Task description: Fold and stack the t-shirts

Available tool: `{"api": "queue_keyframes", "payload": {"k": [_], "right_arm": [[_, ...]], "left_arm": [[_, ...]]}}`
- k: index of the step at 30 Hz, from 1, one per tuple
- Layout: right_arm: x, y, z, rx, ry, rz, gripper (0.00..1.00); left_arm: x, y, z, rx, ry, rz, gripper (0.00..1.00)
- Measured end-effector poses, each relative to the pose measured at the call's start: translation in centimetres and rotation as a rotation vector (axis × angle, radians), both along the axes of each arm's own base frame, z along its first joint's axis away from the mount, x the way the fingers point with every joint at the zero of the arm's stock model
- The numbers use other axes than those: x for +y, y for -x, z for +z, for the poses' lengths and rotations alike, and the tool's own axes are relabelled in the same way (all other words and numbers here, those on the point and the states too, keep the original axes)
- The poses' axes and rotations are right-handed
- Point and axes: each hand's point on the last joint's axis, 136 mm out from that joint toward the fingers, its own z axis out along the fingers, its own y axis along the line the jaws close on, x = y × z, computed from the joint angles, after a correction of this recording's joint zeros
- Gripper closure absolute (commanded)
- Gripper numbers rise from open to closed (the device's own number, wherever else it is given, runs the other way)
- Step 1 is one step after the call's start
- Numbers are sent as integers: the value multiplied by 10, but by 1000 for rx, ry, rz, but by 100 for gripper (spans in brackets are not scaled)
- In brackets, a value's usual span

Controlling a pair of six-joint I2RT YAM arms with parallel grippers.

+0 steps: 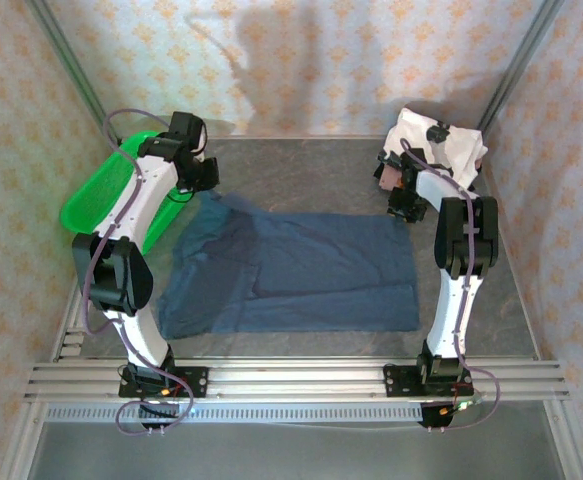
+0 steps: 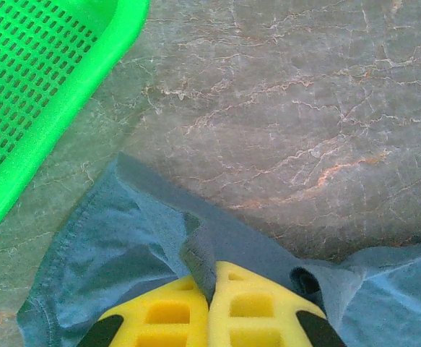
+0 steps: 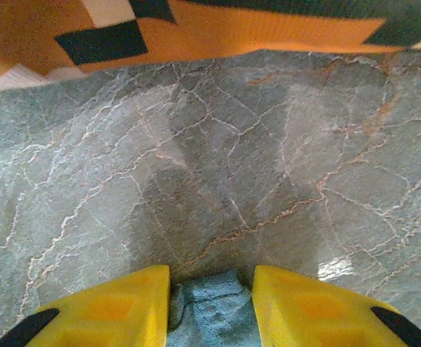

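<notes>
A dark slate-blue t-shirt [image 1: 291, 270] lies spread flat in the middle of the table. My left gripper [image 1: 203, 185] is at its far left corner, shut on a raised fold of the blue cloth [image 2: 199, 253] between the yellow fingers [image 2: 159, 314]. My right gripper [image 1: 403, 210] is at the far right corner, jaws apart, with the blue corner [image 3: 211, 307] bunched between them. A white t-shirt with black patches [image 1: 441, 145] lies crumpled at the back right. An orange printed t-shirt with black squares [image 3: 232, 32] lies just beyond the right gripper.
A green plastic mesh basket [image 1: 106, 190] leans at the back left, close to the left arm; its rim [image 2: 87, 72] is just left of the held corner. Patterned walls close in the grey marble table [image 1: 301, 170] on three sides.
</notes>
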Motion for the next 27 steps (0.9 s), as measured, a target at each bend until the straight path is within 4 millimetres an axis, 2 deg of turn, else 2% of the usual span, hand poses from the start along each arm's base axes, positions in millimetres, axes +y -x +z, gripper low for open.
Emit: {"api": "queue_keyframes", "payload": {"k": [2,5,6,17,27], "right_arm": [[-2,0,0,6,9,-1,86],[-1,-3,1,5,2,-6,99],[0,-3,2,5,0,-5,100],[1,-5,7,-8,3,-9,100],[-1,-2,54,-125,15,14,100]], "left_arm": [[0,0,0,0,-1,0,100],[0,0,0,0,0,0,100],[0,0,0,0,-1,0,100],[3,0,0,0,-1,7,100],[16,5,15,-33,0,31,100]]}}
